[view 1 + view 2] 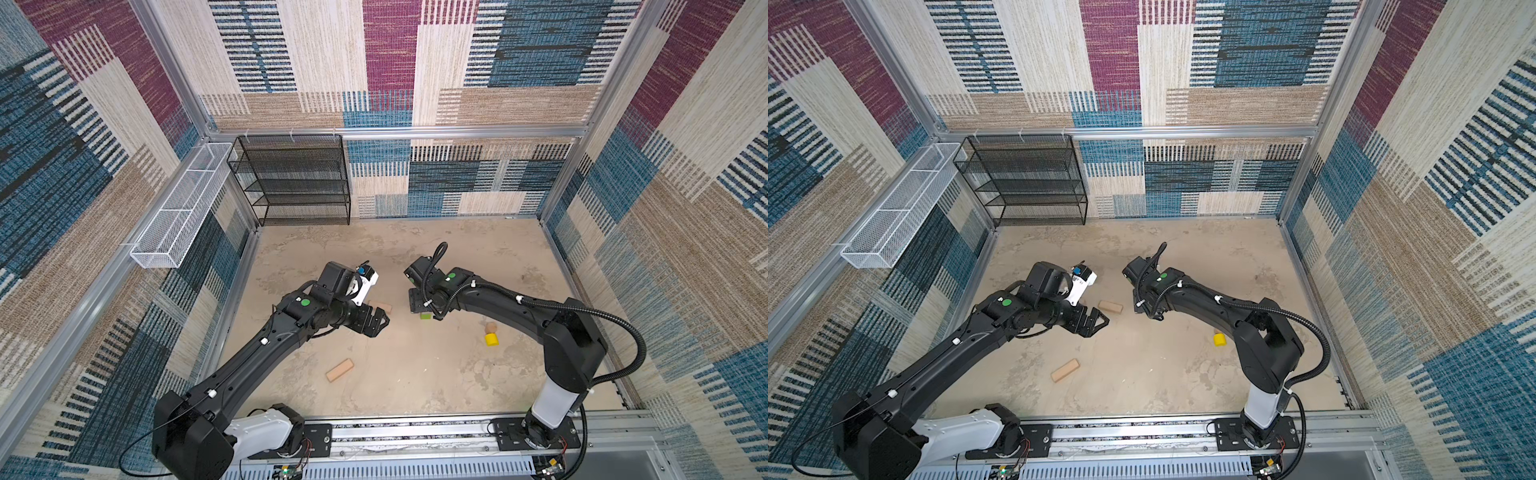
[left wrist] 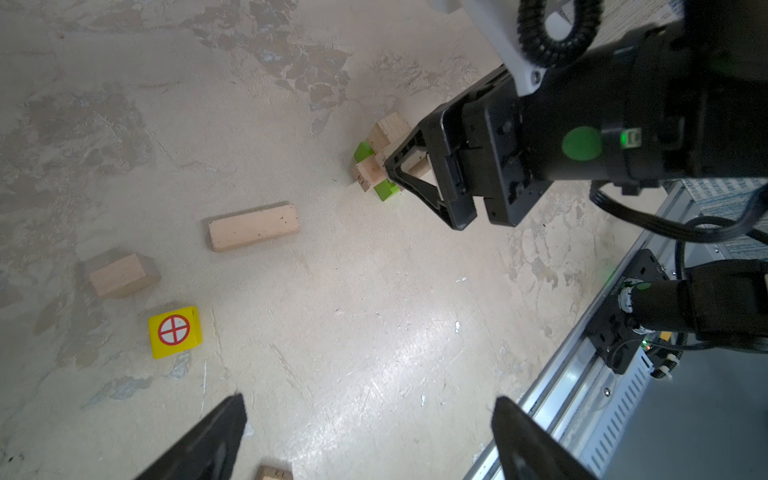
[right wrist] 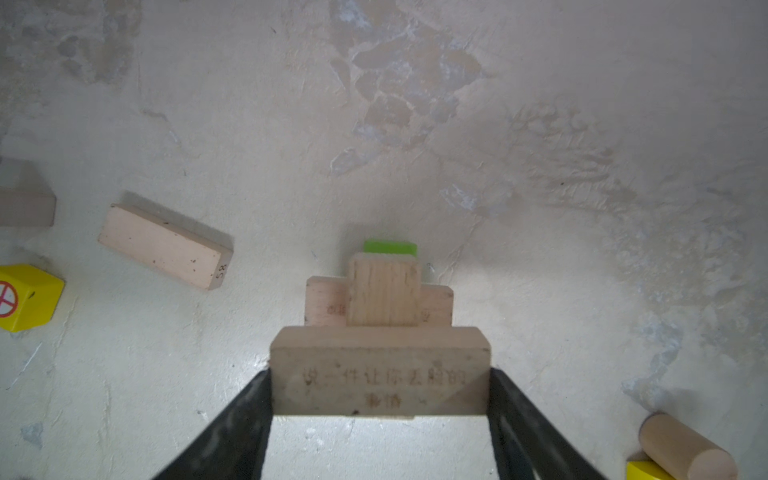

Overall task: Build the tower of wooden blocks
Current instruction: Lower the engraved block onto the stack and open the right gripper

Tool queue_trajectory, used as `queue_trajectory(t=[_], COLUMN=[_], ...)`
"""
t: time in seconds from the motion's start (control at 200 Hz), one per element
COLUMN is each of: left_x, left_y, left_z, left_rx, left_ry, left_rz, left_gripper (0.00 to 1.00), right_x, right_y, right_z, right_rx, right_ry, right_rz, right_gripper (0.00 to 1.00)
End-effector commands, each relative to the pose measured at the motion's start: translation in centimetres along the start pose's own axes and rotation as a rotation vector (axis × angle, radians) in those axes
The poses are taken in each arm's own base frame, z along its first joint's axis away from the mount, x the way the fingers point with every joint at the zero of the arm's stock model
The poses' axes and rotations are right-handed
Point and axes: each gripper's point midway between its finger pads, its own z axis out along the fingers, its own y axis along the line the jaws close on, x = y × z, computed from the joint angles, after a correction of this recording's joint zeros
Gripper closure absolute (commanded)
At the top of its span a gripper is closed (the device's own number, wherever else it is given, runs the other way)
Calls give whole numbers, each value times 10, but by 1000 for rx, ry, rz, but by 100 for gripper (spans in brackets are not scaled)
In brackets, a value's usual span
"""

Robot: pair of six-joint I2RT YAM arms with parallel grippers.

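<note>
The wood block tower (image 2: pixel 376 168) is a green oblong (image 3: pixel 390 247) under two crossed tan bricks (image 3: pixel 382 291). My right gripper (image 3: pixel 380 386) is shut on a tan brick (image 3: pixel 378 353), gripped by its ends just over the stack; whether it touches the stack is unclear. In a top view the right gripper (image 1: pixel 419 309) hides most of the tower. My left gripper (image 2: pixel 370 436) hangs open and empty to the tower's left (image 1: pixel 376 322). Loose wood blocks lie about: a tan brick (image 2: pixel 253 226), a smaller tan block (image 2: pixel 122 275), a red-marked yellow cube (image 2: pixel 174 331).
Another tan brick (image 1: pixel 340 370) lies nearer the front rail. A yellow block (image 1: pixel 492 339) and a tan round piece (image 1: pixel 491 327) sit right of the tower. A black wire shelf (image 1: pixel 291 178) and a white wire basket (image 1: pixel 178 208) are at the back left.
</note>
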Motion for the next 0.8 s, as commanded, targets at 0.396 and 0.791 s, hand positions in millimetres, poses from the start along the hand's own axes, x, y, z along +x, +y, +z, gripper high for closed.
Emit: queue_trajectory(t=[0.396,0.791], left_x=[-5,-5], left_y=[-3,-2], left_z=[-2,-2], left_rx=[14,14], left_ry=[-23,-21], left_rz=[-4,-5], left_gripper=[3,3], right_x=[-7,-3], right_y=[2,2], right_z=[-1,4], right_rx=[8,14], right_ry=[-10,12], right_rz=[7,-26], right_gripper=[46,43])
